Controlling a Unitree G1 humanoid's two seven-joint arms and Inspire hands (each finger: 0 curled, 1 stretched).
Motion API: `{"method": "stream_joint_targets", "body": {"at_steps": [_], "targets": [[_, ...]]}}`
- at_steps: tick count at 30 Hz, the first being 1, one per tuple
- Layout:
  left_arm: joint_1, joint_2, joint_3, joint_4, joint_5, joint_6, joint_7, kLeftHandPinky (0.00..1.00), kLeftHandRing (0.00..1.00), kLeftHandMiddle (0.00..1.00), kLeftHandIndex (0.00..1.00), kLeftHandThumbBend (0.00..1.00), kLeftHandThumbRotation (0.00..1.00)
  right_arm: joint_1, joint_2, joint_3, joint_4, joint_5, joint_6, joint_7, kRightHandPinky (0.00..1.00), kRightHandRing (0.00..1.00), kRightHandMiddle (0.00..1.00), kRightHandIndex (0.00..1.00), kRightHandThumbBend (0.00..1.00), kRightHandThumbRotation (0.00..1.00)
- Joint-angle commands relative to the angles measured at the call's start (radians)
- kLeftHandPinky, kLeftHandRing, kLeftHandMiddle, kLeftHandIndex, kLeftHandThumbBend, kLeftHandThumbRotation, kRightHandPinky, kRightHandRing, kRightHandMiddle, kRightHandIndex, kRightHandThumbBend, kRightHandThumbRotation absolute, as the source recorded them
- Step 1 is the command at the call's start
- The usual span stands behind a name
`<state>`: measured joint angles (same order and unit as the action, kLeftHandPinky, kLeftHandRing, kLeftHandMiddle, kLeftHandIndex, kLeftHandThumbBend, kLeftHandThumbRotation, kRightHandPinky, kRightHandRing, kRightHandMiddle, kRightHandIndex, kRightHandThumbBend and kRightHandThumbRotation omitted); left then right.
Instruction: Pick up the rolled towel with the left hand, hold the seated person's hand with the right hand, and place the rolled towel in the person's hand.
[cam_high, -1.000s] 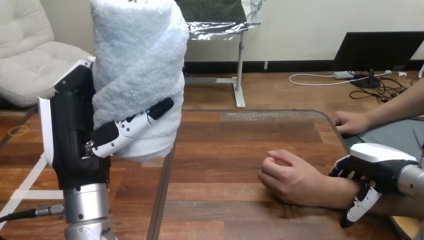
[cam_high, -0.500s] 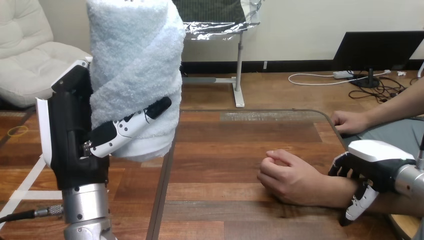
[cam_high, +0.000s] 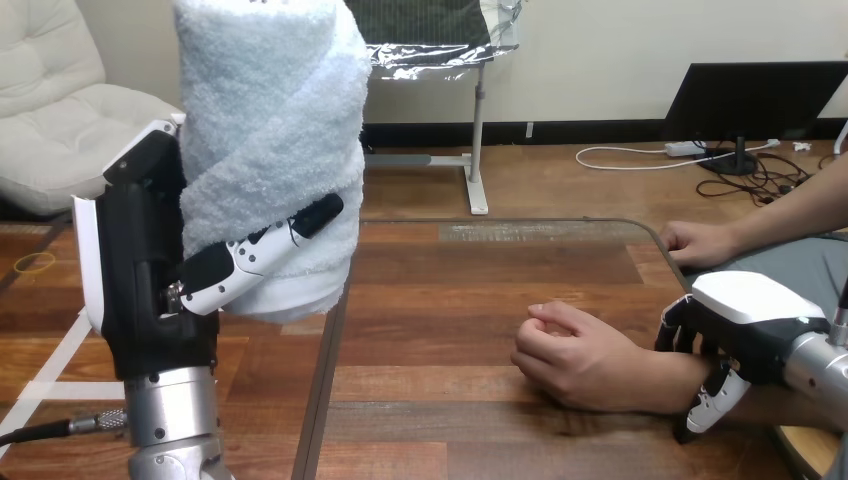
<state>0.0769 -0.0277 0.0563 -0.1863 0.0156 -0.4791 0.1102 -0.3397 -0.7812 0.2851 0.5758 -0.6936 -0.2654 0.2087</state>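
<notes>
Head view: rolled towel upright and lifted off the table, well to the left of the person's hand, about over the table's left edge. Gripped in the left hand, fingers wrapped round its lower half; almost no change there since half a second ago. Loosely closed person's hand resting on the wood, shifted a little leftward compared with before. Just right of it, right hand lying over the person's wrist, fingers curled down behind the wrist and thumb bent down on the near side, now slightly closer to the person's hand than earlier. Between towel and person's hand, bare wood, free for moving. Behind the person's hand, at the rounded far-right table edge, the person's other hand resting loosely curled.
</notes>
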Motion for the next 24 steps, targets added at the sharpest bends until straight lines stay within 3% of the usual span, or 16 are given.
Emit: {"method": "stream_joint_targets", "body": {"at_steps": [1,11,24], "targets": [[-0.053,-0.005,0.001,-0.018,0.006,-0.016,0.003,0.14,0.21,0.29,0.38,0.51,0.00,0.020,0.038,0.028,0.033,-0.014,0.010,-0.040,0.34,0.44,0.53,0.55,0.98,0.10],[-0.052,-0.007,-0.001,-0.015,0.001,-0.019,0.000,0.15,0.22,0.30,0.38,0.51,0.00,0.019,0.051,0.041,0.043,-0.001,0.016,-0.071,0.22,0.30,0.40,0.47,0.94,0.07],[-0.053,-0.007,-0.001,-0.010,0.004,-0.024,0.001,0.15,0.22,0.30,0.38,0.51,0.00,0.015,0.060,0.041,0.065,0.019,-0.009,-0.093,0.14,0.20,0.30,0.38,0.91,0.03]]}}
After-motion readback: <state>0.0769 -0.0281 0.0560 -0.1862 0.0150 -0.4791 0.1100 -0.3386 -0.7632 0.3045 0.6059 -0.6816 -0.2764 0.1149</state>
